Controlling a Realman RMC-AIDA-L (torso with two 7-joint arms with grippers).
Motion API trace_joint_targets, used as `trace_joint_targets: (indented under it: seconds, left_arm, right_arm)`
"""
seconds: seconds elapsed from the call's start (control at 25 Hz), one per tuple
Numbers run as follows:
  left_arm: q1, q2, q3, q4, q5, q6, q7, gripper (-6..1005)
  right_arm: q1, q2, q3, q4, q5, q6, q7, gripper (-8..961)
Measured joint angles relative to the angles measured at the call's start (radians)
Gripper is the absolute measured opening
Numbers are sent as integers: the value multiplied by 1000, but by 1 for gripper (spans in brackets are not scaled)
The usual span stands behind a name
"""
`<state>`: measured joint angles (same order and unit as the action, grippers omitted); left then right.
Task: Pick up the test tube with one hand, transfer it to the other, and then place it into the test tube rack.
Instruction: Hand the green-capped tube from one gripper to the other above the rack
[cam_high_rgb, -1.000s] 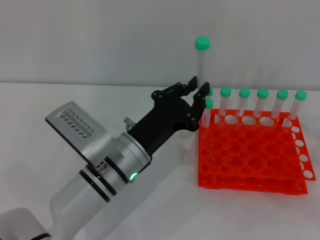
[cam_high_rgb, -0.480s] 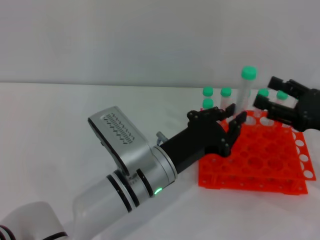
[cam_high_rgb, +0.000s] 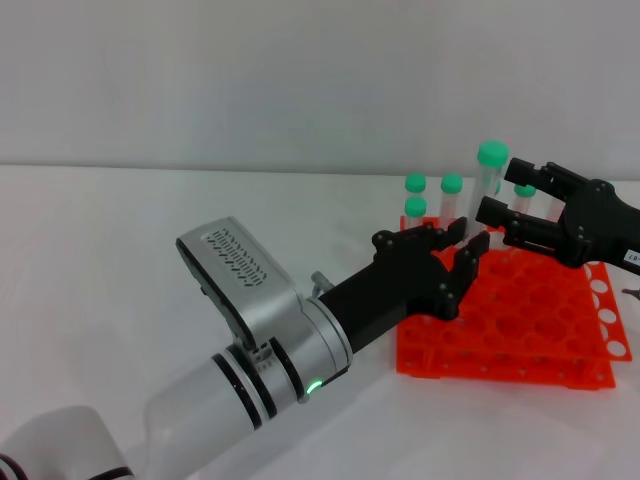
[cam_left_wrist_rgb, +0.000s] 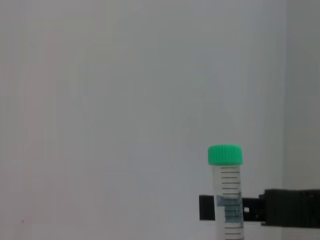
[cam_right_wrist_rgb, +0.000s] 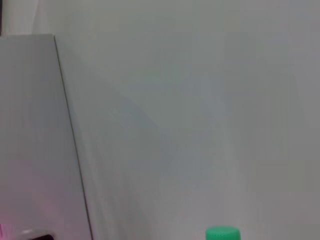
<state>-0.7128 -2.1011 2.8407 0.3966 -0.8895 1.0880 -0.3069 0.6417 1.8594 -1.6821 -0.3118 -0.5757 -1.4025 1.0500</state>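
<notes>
My left gripper, on the green-lit arm, is shut on the lower part of the test tube and holds it upright above the orange-red test tube rack. The tube's green cap stands free above the fingers. My right gripper reaches in from the right, open, with one finger on each side of the tube's upper part, just below the cap. In the left wrist view the tube stands upright with a black right finger beside it. The right wrist view shows only the cap.
Several other green-capped tubes stand in the rack's back row, some hidden behind the grippers. The rack's front rows of holes are open. A white table lies to the left, with a pale wall behind.
The left arm has carried the tube right and lower, over the rack. The right gripper has come in from the right and now has its open fingers around the tube's upper part.
</notes>
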Motion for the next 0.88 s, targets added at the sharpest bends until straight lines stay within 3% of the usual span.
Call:
trace_joint_targets:
  seconds: [0.4,0.56,0.8,0.88]
  left_arm:
    - [1,-3,1,11,23,-32,-1,207]
    - [-3,-4,2,11,24,-48,-1,213]
    - [-5,-4,2,11,24,-49,2,220]
    - [-7,-3,2,11,25,-51,3,223]
  right_arm:
    - [-1,13,-1,-12,0,3,3,808]
    - [-1,17,-1,-12,0,8,3,599]
    - [-1,15,-1,-11,-2,23,6,598]
    - [-1,13,-1,-11,-2,29,6,548]
